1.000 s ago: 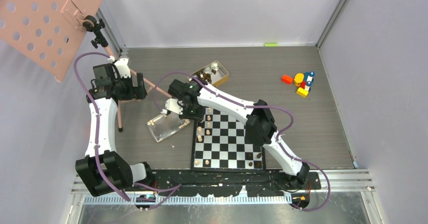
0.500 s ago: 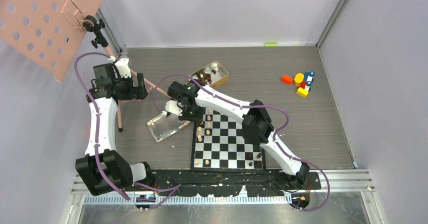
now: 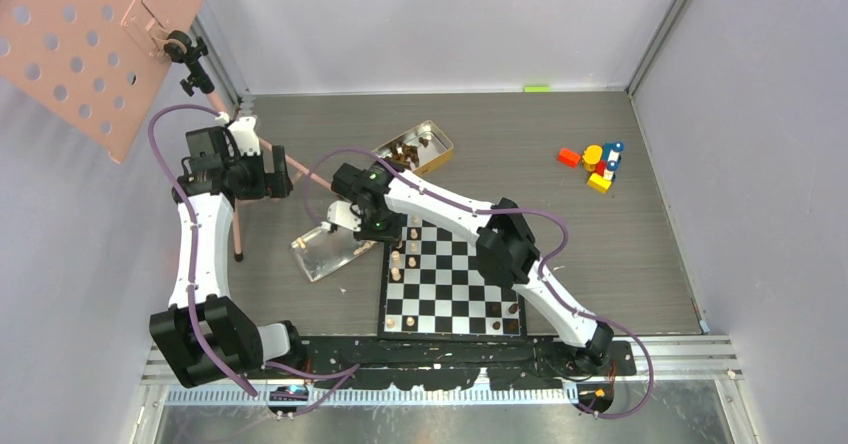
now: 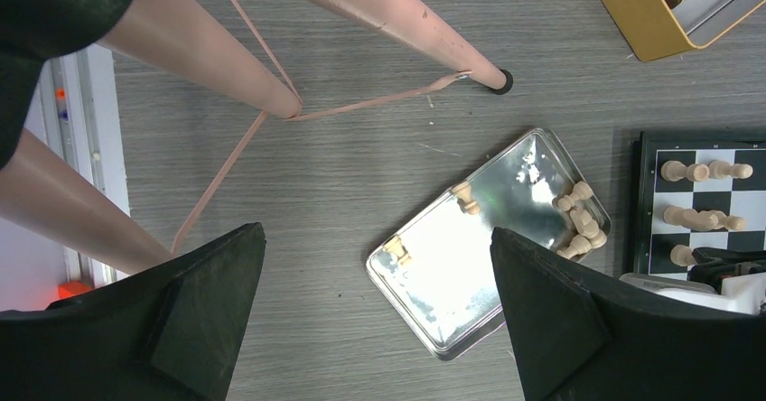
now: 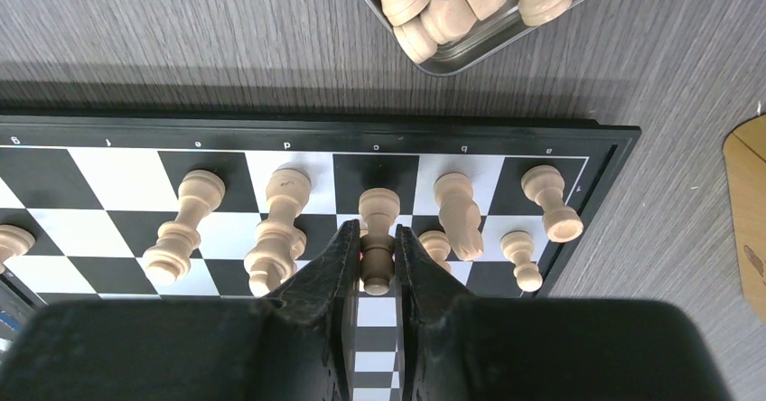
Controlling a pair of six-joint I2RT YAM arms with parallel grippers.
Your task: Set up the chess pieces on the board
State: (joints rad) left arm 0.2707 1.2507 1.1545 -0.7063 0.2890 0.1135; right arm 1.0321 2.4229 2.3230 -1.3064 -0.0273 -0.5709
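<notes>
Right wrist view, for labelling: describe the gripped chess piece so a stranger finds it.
On the chessboard, take the edge nearest the silver tray, lined with pale pieces. The gripped piece is third from the corner, alone pinched by the right end effector.

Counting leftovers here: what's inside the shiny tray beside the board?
Pale chessmen lie in the tray: a cluster at the end nearest the board, two more apart. No dark ones show. A finger of the left gripper covers one corner.

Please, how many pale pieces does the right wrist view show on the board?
8: one piece in the right hand, two left of it, one at the left edge, two right of it, two pawns beside those. More may be hidden.
</notes>
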